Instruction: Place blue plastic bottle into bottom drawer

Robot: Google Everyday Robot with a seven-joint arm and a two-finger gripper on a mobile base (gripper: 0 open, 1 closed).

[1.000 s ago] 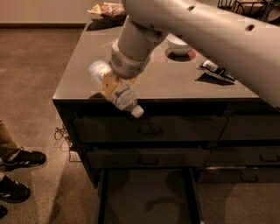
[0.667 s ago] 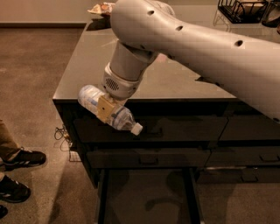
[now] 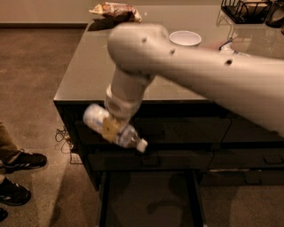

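Note:
My gripper (image 3: 110,127) is shut on the blue plastic bottle (image 3: 129,137), a small clear bottle with a white cap pointing down to the right. It hangs in front of the upper drawer fronts at the cabinet's left side. The bottom drawer (image 3: 151,199) is pulled open below, a shallow dark tray, and the bottle is above its left part. My white arm crosses the counter from the upper right and hides part of the top.
On the counter (image 3: 84,75) are a snack bag (image 3: 116,11) at the back left, a white bowl (image 3: 185,38), a small dark item and a black wire basket (image 3: 242,9) at the back right. A person's shoes (image 3: 17,162) stand on the floor at the left.
The arm has swung lower and forward, carrying the bottle down from counter-edge height to in front of the drawer fronts, closer above the open bottom drawer.

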